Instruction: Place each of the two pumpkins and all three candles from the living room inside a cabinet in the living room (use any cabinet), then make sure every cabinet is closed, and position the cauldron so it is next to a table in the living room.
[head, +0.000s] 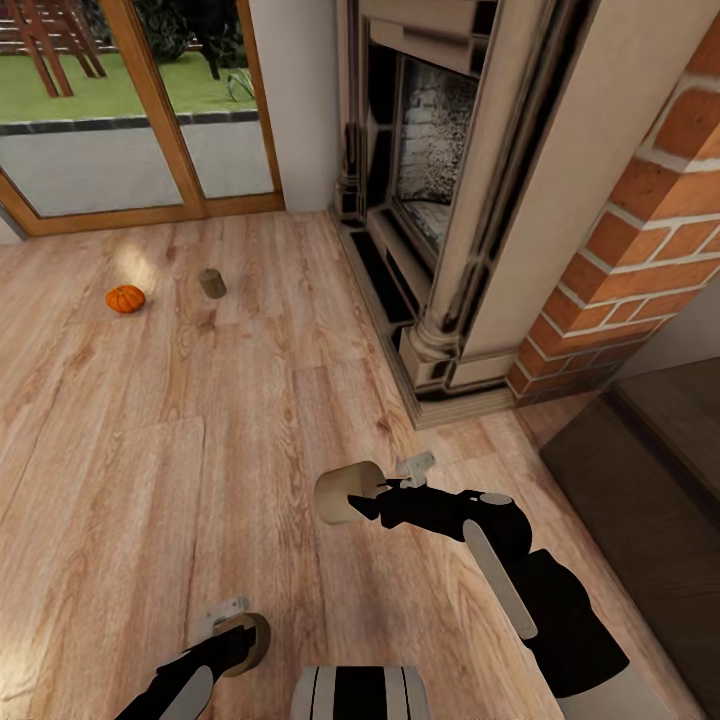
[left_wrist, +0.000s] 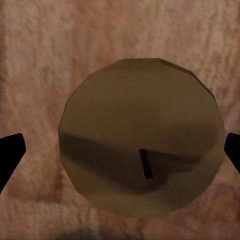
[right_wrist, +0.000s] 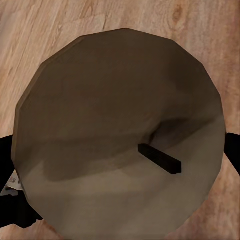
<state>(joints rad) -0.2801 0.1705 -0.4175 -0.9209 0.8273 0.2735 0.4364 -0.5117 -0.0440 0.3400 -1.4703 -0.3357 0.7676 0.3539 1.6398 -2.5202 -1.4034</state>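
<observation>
Head view, from its left side across: a glazed door (head: 130, 110) with an orange-brown wooden frame closes the far left of the room, lawn visible through it. On the wooden floor (head: 150, 450) near that door lies a pumpkin (head: 125, 298), and just to its right, a little apart, a free candle (head: 212, 283), upright. From those two down to the robot the boards are bare, a wide open stretch.

At the lower edge the left gripper (head: 243, 640) has its fingers closed on a second candle (head: 255, 640); the left wrist view shows this candle's round end face (left_wrist: 142, 137) with its short dark wick, black fingertips (left_wrist: 10, 152) at both of its sides, floor behind it. Whether the pads press the wax cannot be told from that view.

Further right, the right gripper (head: 372, 503) grips a third candle (head: 340, 493), held above the floor with its pale end face turned toward the camera. In the right wrist view that face (right_wrist: 120, 135) and its wick are close up, dark fingers (right_wrist: 12, 210) at its sides.

Right of centre the stone-coloured fireplace surround (head: 450, 200) stands, its base plinth reaching out onto the floor. Beyond it a red brick pier (head: 640, 240), and at the right edge a dark brown stepped surface (head: 650, 480) that I cannot identify, close beside the right arm, narrowing the room on that side.
</observation>
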